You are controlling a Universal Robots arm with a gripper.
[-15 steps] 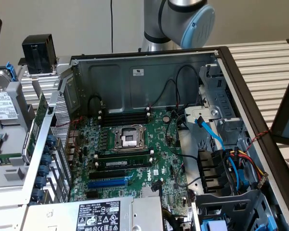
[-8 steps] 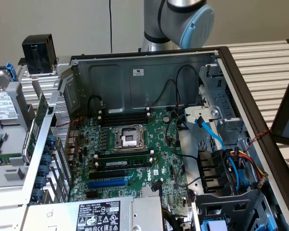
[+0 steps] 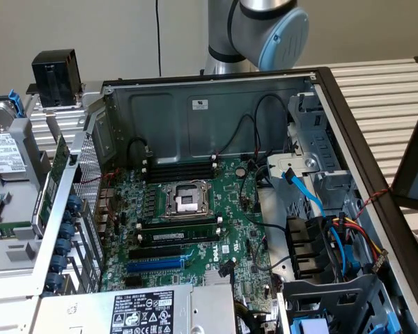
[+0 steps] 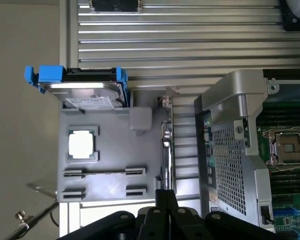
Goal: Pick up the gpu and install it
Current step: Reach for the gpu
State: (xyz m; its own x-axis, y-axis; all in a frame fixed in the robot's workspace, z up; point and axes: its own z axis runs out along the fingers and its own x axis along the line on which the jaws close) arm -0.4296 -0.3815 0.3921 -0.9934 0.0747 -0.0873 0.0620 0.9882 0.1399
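Note:
The gpu (image 3: 58,164) stands on edge in a grey parts tray (image 3: 14,229) beside the open computer case, at the exterior view's left; it shows as a thin green card. From the wrist, the gpu (image 4: 165,142) appears edge-on as a narrow strip in the tray (image 4: 110,165). My gripper (image 4: 165,200) hangs well above the tray, in line with one end of the card. Its black fingers (image 4: 159,206) are pressed together with nothing seen between them. The green motherboard (image 3: 219,209) lies in the case with a blue slot (image 3: 157,264) and black slots (image 3: 174,240).
A hard drive in blue brackets (image 4: 85,90) and a CPU chip (image 4: 82,145) sit on the tray. The perforated rear panel (image 4: 230,150) of the case rises between tray and motherboard. Cables (image 3: 334,236) crowd the case's right side; a power supply (image 3: 139,309) is in front.

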